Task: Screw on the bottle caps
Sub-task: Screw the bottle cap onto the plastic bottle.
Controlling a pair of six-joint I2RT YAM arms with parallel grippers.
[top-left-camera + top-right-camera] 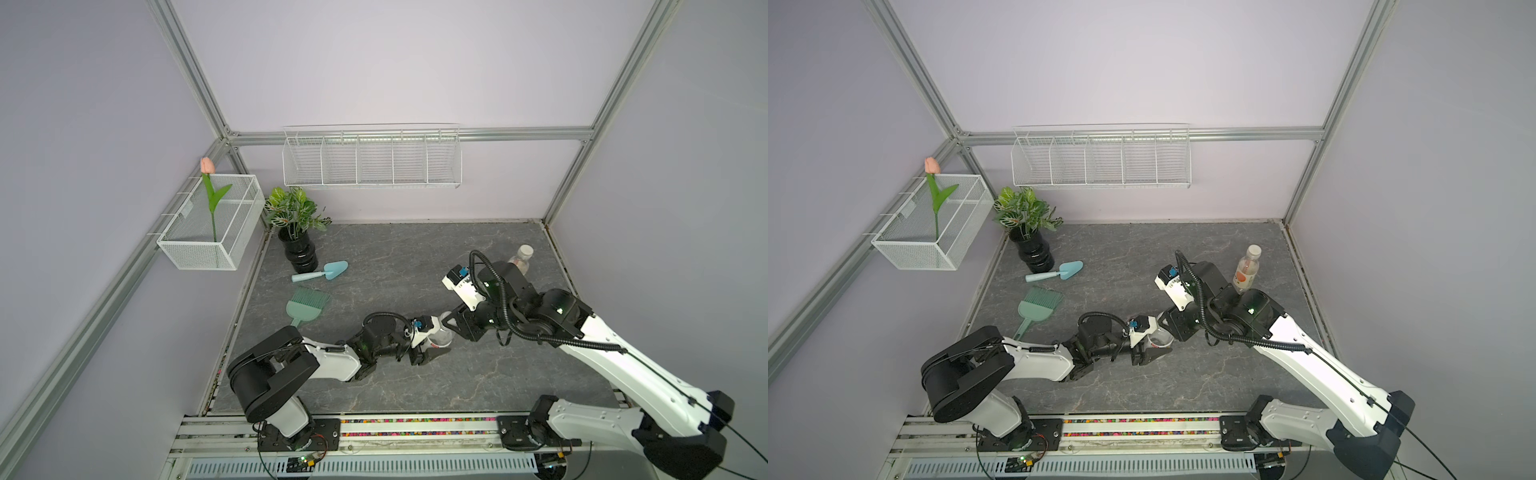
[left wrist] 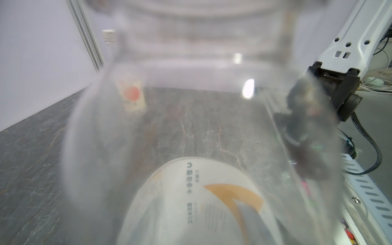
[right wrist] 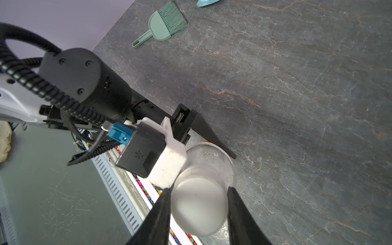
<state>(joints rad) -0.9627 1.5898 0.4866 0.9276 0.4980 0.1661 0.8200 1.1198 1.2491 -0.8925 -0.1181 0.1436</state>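
Observation:
A clear bottle (image 1: 441, 336) with a white printed label (image 2: 191, 201) stands mid-table, and my left gripper (image 1: 432, 343) is part open around its body. It fills the left wrist view, blurred. A white bottle cap (image 3: 199, 207) sits over this bottle's neck (image 3: 210, 161). My right gripper (image 3: 199, 210) is shut on the cap from above, with its black fingers (image 3: 163, 212) touching both sides. A second bottle (image 1: 1245, 272) with an orange-marked label stands upright at the back right, behind the right arm, with a white cap (image 1: 1253, 250) on top.
A black ribbed vase (image 1: 301, 253) with a leafy plant stands at the back left. In front of it lie a blue trowel (image 1: 322, 271) and a green hand brush (image 1: 307, 307). A wire basket (image 1: 212, 232) holding a tulip and a wire rack (image 1: 372, 160) hang on the walls.

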